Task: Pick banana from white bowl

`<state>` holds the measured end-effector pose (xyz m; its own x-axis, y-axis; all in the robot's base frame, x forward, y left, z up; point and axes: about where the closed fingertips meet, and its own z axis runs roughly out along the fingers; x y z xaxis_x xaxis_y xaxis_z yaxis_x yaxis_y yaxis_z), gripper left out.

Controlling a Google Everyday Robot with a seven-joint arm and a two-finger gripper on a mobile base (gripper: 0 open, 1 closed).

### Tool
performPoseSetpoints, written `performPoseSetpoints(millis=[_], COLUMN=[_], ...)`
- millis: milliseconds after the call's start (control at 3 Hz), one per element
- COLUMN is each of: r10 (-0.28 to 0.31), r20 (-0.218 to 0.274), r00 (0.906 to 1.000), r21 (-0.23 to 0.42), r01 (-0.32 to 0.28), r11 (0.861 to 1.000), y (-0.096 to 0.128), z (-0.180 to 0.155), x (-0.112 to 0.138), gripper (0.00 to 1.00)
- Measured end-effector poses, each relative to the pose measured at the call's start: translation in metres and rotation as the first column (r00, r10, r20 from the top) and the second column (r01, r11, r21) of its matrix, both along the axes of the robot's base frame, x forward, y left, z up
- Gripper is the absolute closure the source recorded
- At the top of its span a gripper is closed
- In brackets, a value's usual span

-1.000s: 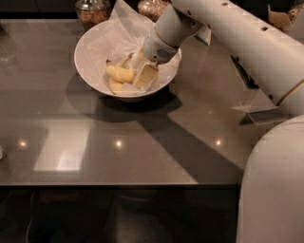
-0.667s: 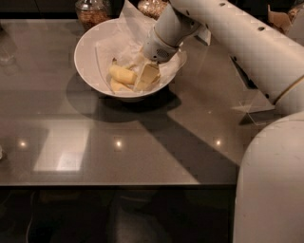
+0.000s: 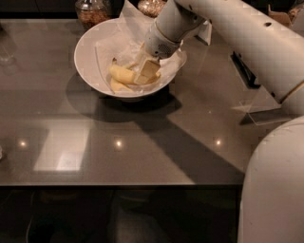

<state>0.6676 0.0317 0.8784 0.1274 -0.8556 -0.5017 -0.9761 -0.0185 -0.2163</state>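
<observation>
The white bowl (image 3: 88, 57) stands at the back middle of the dark table, lined with white paper (image 3: 118, 45). In it lies the plumper yellow banana (image 3: 121, 74), with a thinner, paler banana (image 3: 118, 86) just in front of it. My gripper (image 3: 145, 74) reaches down into the bowl from the right and sits at the plump banana's right end, covering that end. The arm's white wrist (image 3: 166, 33) hangs over the bowl's right half.
Two glass jars (image 3: 91, 10) (image 3: 151, 5) with brownish contents stand behind the bowl. My white arm (image 3: 247, 42) crosses the back right, and the robot's white body (image 3: 273, 190) fills the front right corner. The table's front edge (image 3: 118, 186) runs across below.
The gripper has stayed low in the bowl at the banana's right end, shifting only slightly. The bowl and bananas have hardly moved.
</observation>
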Motion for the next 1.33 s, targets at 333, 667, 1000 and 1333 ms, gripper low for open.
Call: performPoseSetpoints(millis=[333, 667, 1000, 1333], r10=[-0.001, -0.003, -0.005, -0.004], r20=[-0.003, -0.016, -0.022, -0.023], r00=[1.0, 0.9999, 0.9997, 0.9997], r21=[-0.002, -0.009, -0.014, -0.014], r01=[0.001, 0.003, 0.004, 0.004], r11=[1.0, 1.0, 1.0, 1.0], y=[0.0, 0.0, 0.0, 0.0], z=[-0.002, -0.011, -0.017, -0.018], x=[0.0, 0.001, 0.003, 0.003], gripper=[0.42, 0.43, 0.47, 0.66])
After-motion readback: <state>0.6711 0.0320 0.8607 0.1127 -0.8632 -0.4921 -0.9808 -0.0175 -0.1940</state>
